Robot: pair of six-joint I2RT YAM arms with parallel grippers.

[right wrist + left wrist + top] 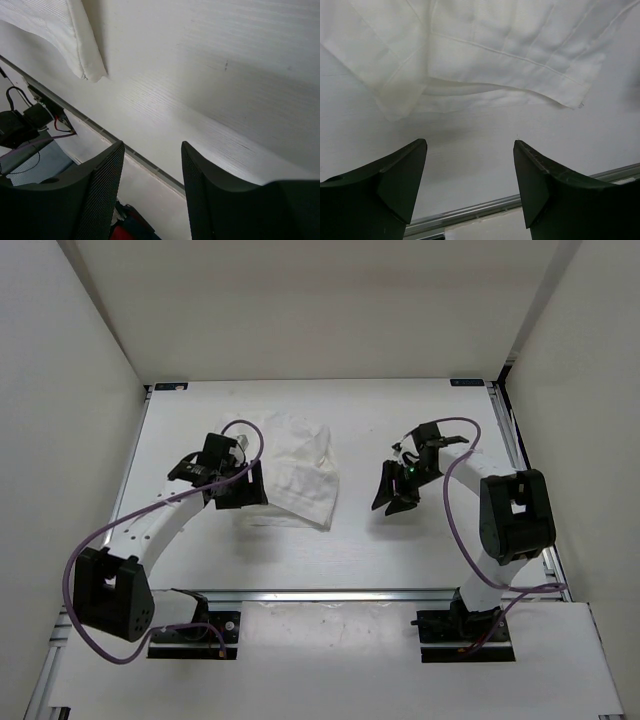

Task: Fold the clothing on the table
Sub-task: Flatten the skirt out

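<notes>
Bare table [420, 550] lay between the clothing [300, 475] and the right gripper [392, 500]; the left gripper [245, 490] crowded the clothing's left edge.

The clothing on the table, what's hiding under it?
Only the white table shows around the clothing. At one edge a lower layer of cloth peeks out. Anything beneath is covered.

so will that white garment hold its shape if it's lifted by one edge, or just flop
Probably floppy: the clothing lies wrinkled in soft overlapping layers. It looks thin, so it is likely light for its size. Pushed, it would probably bunch up on the table rather than slide whole.
</notes>
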